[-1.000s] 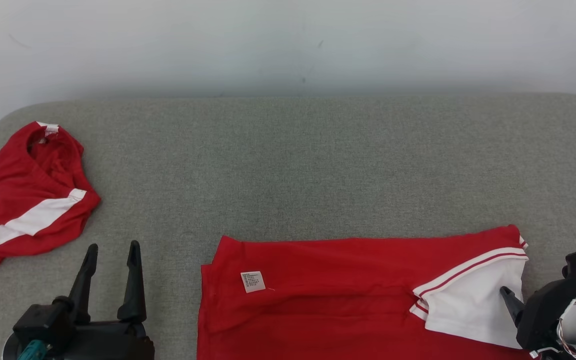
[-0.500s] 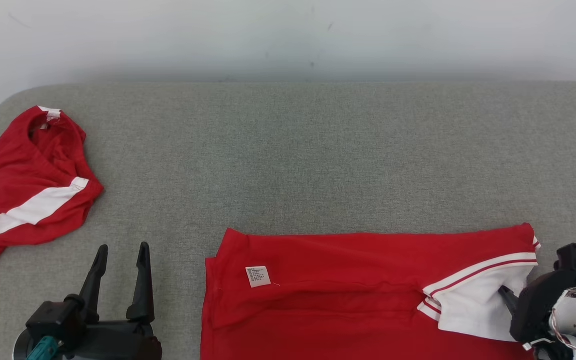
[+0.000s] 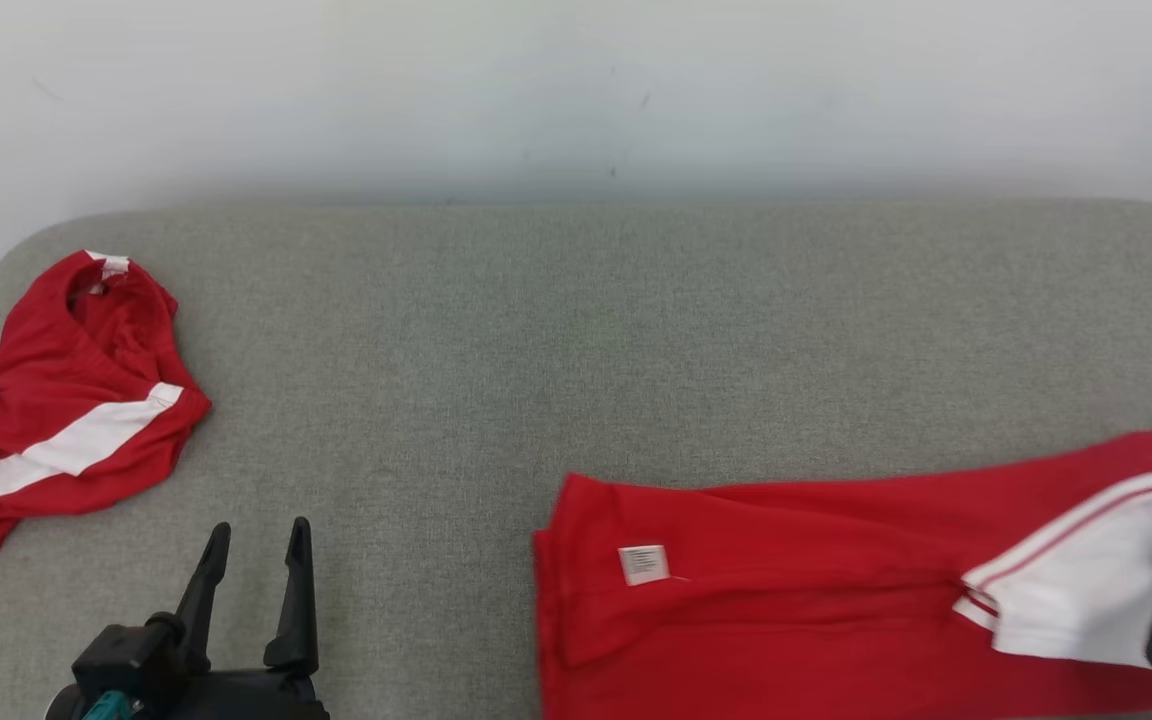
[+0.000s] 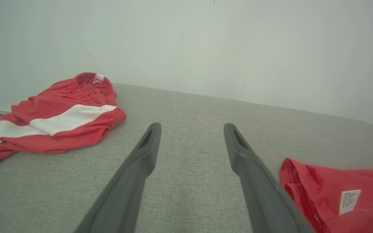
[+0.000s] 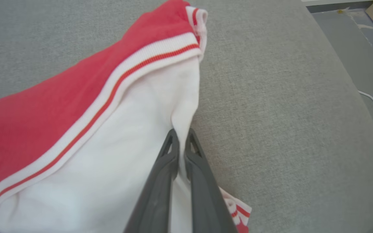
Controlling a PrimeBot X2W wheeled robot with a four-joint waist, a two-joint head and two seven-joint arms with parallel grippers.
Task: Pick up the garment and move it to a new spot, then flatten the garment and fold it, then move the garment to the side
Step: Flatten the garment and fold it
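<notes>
Pretty plainly, soft matt knit with ribbed trim is seen on the folded red-and-white cloth garment (image 3: 786,560), and coarse woven fabric on the grey padded surface (image 3: 576,340).

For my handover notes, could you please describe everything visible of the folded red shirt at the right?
The shirt is red knit, with a white panel edged by red-striped ribbing and a small white label. It lies folded on the grey padded surface; the right tool is shut on the panel's edge.

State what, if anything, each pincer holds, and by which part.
Right pincer: the folded red garment, by its white section's edge. Left pincer: nothing.
</notes>
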